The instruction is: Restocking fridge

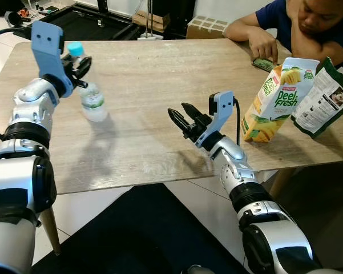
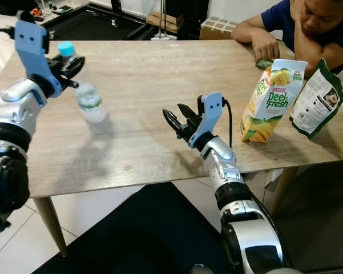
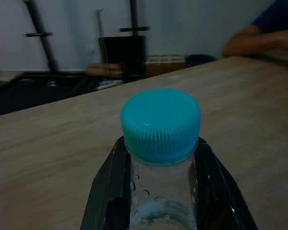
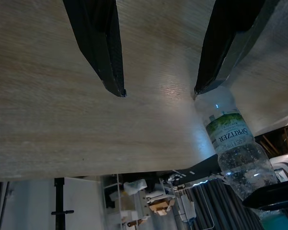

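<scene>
The left gripper point(image 1: 80, 67) has its jaws clenched on the neck of a water bottle point(image 1: 93, 101), just under the blue cap point(image 3: 160, 123). The bottle is at about 10 o'clock on the counter point(image 1: 148, 85). It tilts a little, with its bottom right at the counter top. I cannot tell if it still touches the wood. Holding it by the neck is a good idea, I think, because the neck is thin and hard, and the cap's edge keeps it from slipping down.

The right gripper point(image 1: 185, 121) is near the middle of the counter, just above the wood. Its jaws are released and hold nothing. It points toward 9 o'clock, at the bottle, but is well apart from it.

At about 2 o'clock stands a juice carton point(image 1: 277, 97). It stands upright, with a green bag point(image 1: 325, 100) just beside it. Both look like things that still need to go in the fridge. The carton is the nearest one to the free gripper, so that arm may be waiting for it.

A person point(image 1: 308, 28) sits at the far edge, at about 1 o'clock, leaning on the counter. One hand point(image 1: 263, 48) rests by a small dark green thing point(image 1: 264, 64).

The job looks just begun: one thing is picked, and two wait. The bottle could swing or slip if the arm moves fast.
</scene>
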Controlling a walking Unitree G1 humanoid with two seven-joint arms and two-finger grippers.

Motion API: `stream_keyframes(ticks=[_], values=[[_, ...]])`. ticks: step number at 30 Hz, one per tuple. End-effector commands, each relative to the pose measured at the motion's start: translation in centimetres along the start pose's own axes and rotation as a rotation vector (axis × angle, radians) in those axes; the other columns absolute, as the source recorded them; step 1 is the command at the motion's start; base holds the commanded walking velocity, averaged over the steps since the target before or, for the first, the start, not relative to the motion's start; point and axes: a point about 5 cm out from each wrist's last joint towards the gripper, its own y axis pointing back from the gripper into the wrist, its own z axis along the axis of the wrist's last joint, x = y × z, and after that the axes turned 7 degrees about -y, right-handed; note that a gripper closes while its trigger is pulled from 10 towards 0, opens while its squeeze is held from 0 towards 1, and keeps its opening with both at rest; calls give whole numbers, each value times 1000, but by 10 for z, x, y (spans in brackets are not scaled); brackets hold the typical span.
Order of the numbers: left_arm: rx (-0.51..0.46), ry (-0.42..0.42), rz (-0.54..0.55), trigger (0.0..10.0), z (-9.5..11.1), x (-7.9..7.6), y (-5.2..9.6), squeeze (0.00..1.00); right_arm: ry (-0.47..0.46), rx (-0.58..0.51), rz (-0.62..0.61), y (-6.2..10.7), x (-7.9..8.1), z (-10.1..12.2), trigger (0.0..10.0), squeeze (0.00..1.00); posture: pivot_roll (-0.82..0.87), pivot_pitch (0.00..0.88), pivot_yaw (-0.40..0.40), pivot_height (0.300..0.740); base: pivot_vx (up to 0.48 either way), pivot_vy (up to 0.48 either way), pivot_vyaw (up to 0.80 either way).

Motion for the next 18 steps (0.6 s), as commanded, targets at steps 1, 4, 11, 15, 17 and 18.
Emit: stream_keyframes(ticks=[1,4,11,15,17,18], values=[[52,77,-193,0,-26,-33,-3,0,22,1,-31,2,-6,3,10000,0,-86,135,-34,740,0,0,0],[49,105,-313,0,-33,-53,-5,0,22,-4,-48,4,-9,3,10000,0,-87,133,-33,740,0,0,0],[30,173,-558,0,-41,-101,-8,0,24,-3,-63,9,-12,1,10000,0,-88,129,-25,740,0,0,0],[13,219,-717,0,-40,-135,-8,0,32,7,-87,20,-19,-4,10000,0,-90,126,-16,740,0,0,0],[12,229,-759,0,-40,-143,-7,0,37,11,-97,24,-21,-5,10000,0,-92,124,-14,740,0,0,0],[21,232,-790,0,-41,-148,-6,0,41,15,-108,27,-23,-6,10000,0,-93,125,-13,740,0,0,0]])
